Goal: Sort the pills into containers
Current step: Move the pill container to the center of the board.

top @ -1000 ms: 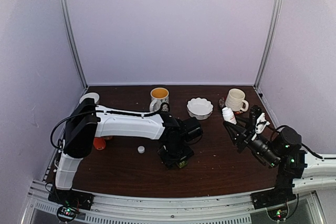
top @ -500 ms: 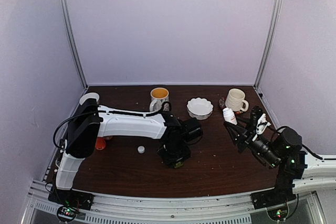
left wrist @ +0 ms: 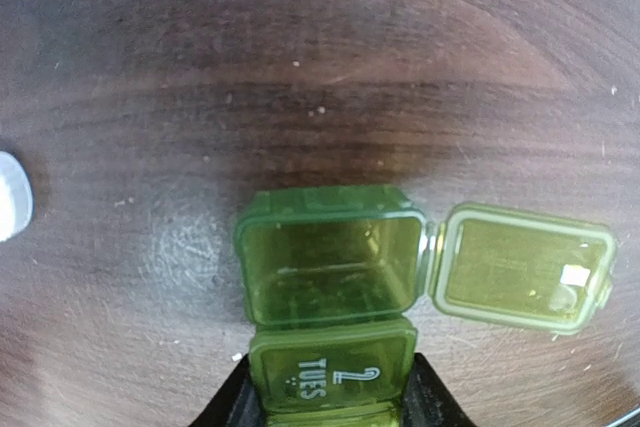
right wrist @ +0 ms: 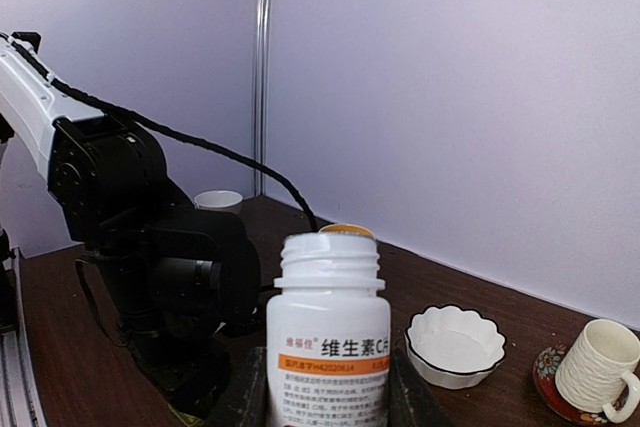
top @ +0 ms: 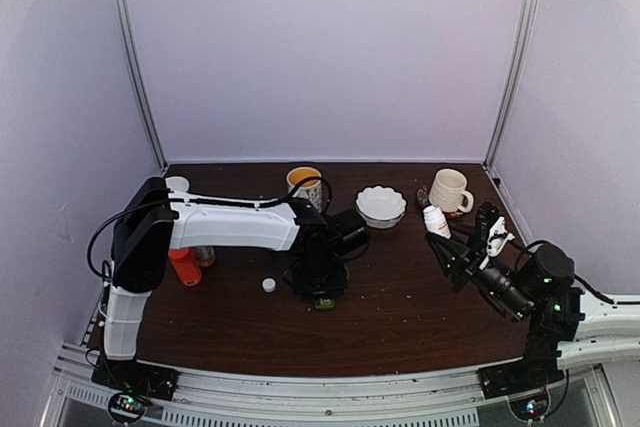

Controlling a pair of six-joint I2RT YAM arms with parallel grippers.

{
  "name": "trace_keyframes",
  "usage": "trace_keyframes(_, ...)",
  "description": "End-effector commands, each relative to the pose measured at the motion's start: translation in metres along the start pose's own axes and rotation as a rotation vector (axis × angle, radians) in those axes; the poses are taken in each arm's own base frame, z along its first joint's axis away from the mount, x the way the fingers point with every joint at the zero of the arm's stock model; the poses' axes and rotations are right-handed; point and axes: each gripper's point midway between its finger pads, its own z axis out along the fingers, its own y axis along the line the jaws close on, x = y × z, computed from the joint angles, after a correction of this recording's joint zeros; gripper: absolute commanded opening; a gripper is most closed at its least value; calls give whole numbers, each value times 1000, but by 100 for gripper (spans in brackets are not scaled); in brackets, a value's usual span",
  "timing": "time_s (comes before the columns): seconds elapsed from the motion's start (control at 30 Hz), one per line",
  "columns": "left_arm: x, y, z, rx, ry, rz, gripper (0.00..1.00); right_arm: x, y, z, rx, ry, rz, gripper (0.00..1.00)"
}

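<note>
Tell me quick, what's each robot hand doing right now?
Left gripper: fingers closed on the green pill box.
Right gripper: fingers closed on the white pill bottle, which is uncapped.

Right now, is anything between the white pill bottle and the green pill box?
Nothing on the table lies between the pill bottle and the green pill box. Its open compartment is uncovered, lid flipped aside. But the left gripper hangs right over the box, so it may crowd pouring.
</note>
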Motion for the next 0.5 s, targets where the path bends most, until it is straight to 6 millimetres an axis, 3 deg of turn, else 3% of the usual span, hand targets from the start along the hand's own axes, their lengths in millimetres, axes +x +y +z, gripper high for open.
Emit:
trace_keyframes(0.0, -6, -7, -10, 43, -6, 114, 33, -4, -2, 0, 8, -19, -2, 14)
trace_keyframes(0.23, -13, -20, -23, 78, -34, 450, 37, -3, -2, 1, 8, -10, -11, 14)
trace_keyframes(0.37, 4, -26, -21, 158, 23, 816, 40, -2, -1, 1, 6, 1, -10, 14)
trace_keyframes(0.47, 13, -15, -19, 162, 43, 1051, 42, -1, -2, 0, 5, 7, -4, 14)
